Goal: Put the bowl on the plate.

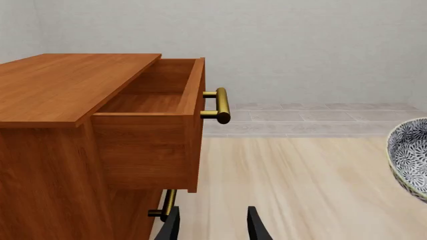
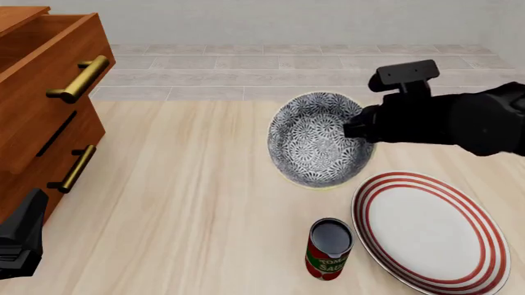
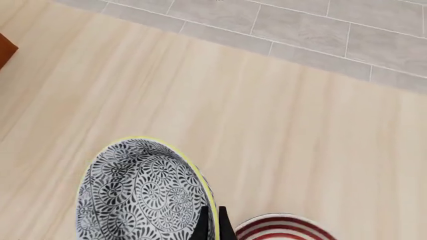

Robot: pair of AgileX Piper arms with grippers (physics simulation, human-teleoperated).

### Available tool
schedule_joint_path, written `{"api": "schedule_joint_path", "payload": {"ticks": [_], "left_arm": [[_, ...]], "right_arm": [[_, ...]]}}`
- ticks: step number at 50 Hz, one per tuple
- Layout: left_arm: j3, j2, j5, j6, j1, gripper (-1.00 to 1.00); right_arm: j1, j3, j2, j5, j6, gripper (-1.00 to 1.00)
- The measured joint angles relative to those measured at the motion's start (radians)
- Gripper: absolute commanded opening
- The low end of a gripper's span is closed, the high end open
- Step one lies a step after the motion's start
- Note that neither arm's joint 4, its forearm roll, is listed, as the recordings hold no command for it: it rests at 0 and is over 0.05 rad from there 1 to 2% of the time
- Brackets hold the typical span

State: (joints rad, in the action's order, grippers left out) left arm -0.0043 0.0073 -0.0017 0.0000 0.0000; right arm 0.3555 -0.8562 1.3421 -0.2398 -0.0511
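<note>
Right fingers (image 3: 202, 226) pinched on bowl (image 3: 137, 195) rim, near plate (image 3: 283, 227).

From my front camera I place everything against the plate (image 2: 434, 230), which lies on the table (image 2: 189, 203) at the near right. The bowl (image 2: 316, 138) is behind it and to its left, apart from it. The can (image 2: 329, 249) stands upright just left of the plate. The drawer cabinet (image 2: 37, 104) is well to the plate's left, top drawer (image 1: 157, 100) open.
</note>
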Motion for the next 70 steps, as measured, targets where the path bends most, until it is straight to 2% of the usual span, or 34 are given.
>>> {"api": "schedule_joint_path", "payload": {"ticks": [34, 70], "left_arm": [[0.0, 0.0, 0.0, 0.0, 0.0, 1.0], [0.0, 0.0, 0.0, 0.0, 0.0, 1.0]], "right_arm": [[-0.158, 0.168, -0.276, -0.108, -0.001, -1.0], [-0.312, 0.323, -0.445, -0.156, -0.005, -1.0]]}}
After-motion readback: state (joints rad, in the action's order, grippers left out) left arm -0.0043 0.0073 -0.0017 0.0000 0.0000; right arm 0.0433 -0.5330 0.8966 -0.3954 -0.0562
